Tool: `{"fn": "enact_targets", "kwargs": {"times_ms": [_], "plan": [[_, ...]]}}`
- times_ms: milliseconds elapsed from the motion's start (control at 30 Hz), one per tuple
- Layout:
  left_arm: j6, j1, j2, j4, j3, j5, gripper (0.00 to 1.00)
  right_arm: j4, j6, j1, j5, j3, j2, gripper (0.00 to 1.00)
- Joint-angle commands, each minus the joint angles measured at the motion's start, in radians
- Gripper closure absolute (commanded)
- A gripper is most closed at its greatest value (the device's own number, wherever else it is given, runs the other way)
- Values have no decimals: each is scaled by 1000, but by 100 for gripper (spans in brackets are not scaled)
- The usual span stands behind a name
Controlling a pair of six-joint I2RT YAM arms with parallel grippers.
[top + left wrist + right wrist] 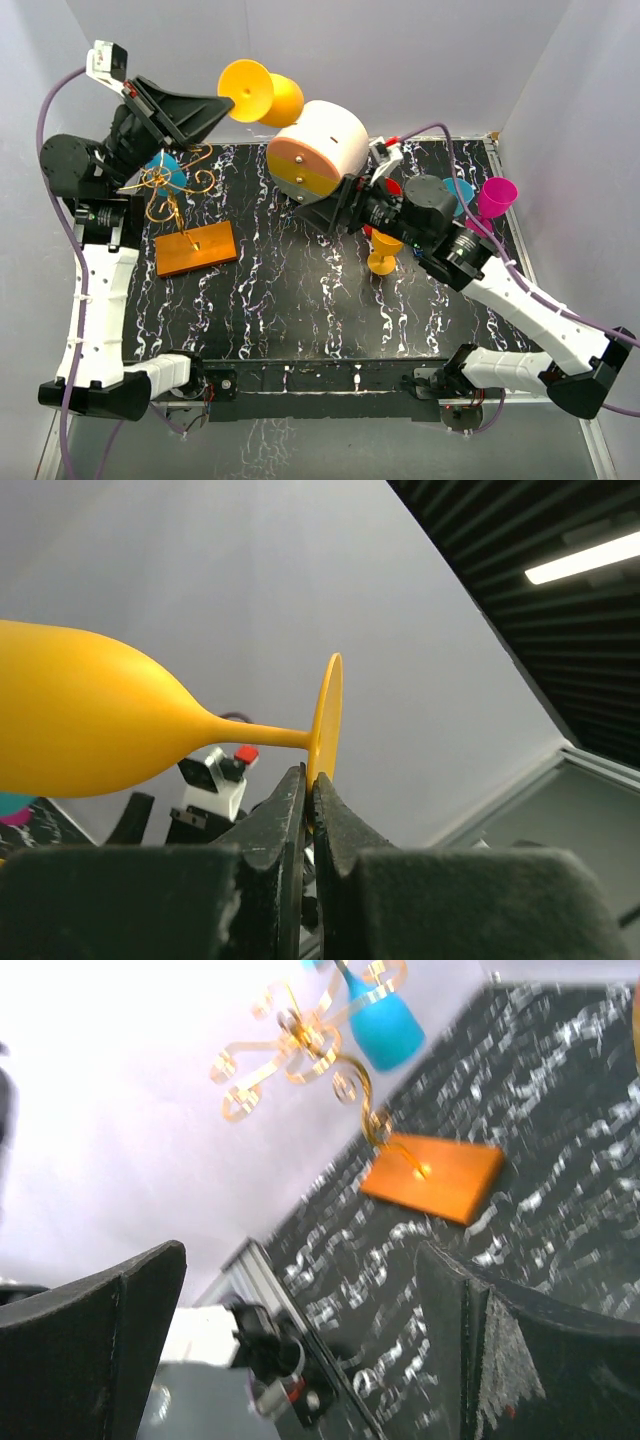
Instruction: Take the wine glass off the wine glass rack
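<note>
Top external view: I saw the left gripper [226, 101] raised over the far edge of the table [300, 300], left of centre, carrying the yellow wine glass [260, 93] on its side.
Left claw: in the left wrist view, I found its fingers [285, 820] pinched shut on the rim of the glass's foot.
Wine glass location: apart from the wine glass rack [178, 190], beyond it and to its right.
Rack: it stood upright on its orange base, and a blue glass [165, 170] hung from it.
Right claw: I saw the right gripper [300, 1345] spread wide, holding nothing, near the white-and-orange box [320, 150].
</note>
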Motion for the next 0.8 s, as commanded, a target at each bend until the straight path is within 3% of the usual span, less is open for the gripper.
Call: {"fn": "enact_targets", "kwargs": {"times_ms": [0, 233, 467, 633, 767], "plan": [[-131, -67, -79, 236, -74, 50, 100, 393, 79, 5, 89, -58, -96, 2], [-288, -134, -146, 478, -243, 57, 100, 607, 103, 4, 65, -82, -121, 2], [-376, -176, -179, 639, -341, 67, 100, 673, 109, 4, -9, -51, -99, 2], [-384, -187, -195, 665, -382, 81, 100, 677, 91, 4, -95, -15, -87, 18], [-328, -187, -206, 593, -387, 97, 100, 687, 97, 4, -124, -21, -110, 46]]}}
